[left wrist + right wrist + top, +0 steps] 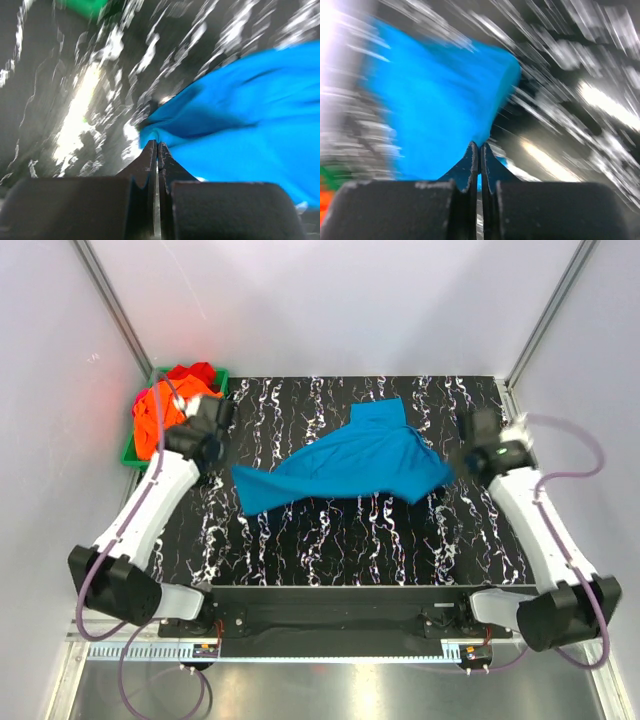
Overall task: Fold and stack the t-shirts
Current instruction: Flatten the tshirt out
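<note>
Turquoise t-shirt [350,465]; orange t-shirts [150,415] in bin [129,453]

Black marbled table [340,550] carries a turquoise t-shirt [350,465].

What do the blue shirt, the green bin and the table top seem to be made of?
The turquoise-blue t-shirt: soft matte cloth, probably cotton knit; it drapes and wrinkles. The green rectangular bin: likely rigid plastic; thin straight rim, even colour. The black table top with white veins: marble-look, perhaps printed laminate; bright reflections suggest gloss.
</note>
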Motion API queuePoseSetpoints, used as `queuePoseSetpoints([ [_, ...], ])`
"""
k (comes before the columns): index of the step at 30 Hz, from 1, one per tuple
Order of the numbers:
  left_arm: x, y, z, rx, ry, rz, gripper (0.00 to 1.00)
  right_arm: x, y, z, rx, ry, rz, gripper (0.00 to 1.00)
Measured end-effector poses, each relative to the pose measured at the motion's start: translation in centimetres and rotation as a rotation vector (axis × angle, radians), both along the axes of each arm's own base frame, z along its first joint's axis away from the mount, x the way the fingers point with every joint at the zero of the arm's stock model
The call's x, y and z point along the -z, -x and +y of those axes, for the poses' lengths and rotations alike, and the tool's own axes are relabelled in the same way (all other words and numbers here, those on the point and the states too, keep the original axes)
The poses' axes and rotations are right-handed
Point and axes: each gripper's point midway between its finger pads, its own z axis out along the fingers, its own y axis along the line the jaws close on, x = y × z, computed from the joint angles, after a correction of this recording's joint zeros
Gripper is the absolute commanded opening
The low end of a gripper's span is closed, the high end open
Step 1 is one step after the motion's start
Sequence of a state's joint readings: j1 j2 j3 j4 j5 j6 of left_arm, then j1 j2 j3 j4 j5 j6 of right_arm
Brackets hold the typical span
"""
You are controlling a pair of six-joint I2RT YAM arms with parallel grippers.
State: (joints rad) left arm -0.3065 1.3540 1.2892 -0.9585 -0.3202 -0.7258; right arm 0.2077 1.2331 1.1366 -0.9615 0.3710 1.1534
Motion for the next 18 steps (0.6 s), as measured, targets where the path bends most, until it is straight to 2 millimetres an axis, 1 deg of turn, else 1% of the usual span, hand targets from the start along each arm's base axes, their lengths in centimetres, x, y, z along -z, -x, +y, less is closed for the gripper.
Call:
queuePoseSetpoints([
  [1,-2.1,-0.9,-0.2,-0.010,0.019,-0.052,0.00,-3.7,-1.6,-0.4,0.002,0.024,-0.097,0.00],
  [2,-4.6,-1.7,-0.4,-0.020,0.045,-0.117,0.00,-8.3,-2.8,-0.9,0.002,0.052,-0.209,0.00],
  [3,-7.1,-2.3,-0.6,-0.030,0.073,-0.184,0.00,-12.5,-3.3,-1.5,0.007,0.078,-0.302,0.00],
  [4,-9.6,-2.6,-0.6,-0.038,0.102,-0.250,0.00,-16.4,-3.3,-2.1,0.016,0.101,-0.394,0.00],
  [5,-11.5,-2.5,-0.7,-0.045,0.124,-0.294,0.00,-19.7,-2.7,-2.8,0.026,0.122,-0.473,0.00],
  [7,-16.2,-1.9,-0.7,-0.058,0.188,-0.407,0.00,-24.7,-0.7,-3.9,0.027,0.160,-0.592,0.00],
  [9,-20.5,-0.6,-0.8,-0.058,0.262,-0.506,0.00,-28.4,1.6,-4.7,0.012,0.197,-0.683,0.00],
  [10,-22.1,0.1,-0.8,-0.053,0.290,-0.544,0.00,-29.8,2.3,-4.9,0.005,0.208,-0.716,0.00],
  [12,-25.7,2.1,-0.9,-0.035,0.359,-0.626,0.00,-32.9,4.6,-5.5,-0.007,0.235,-0.792,0.00],
  [15,-30.3,5.8,-0.6,-0.011,0.439,-0.721,0.00,-36.4,7.6,-6.2,-0.016,0.262,-0.885,0.00],
  [16,-32.0,6.8,-0.5,0.000,0.465,-0.760,0.00,-37.4,8.5,-6.3,-0.018,0.264,-0.912,0.00],
  [18,-34.8,8.7,-0.6,0.027,0.518,-0.820,0.00,-39.5,10.6,-6.5,-0.025,0.258,-0.976,0.00],
])
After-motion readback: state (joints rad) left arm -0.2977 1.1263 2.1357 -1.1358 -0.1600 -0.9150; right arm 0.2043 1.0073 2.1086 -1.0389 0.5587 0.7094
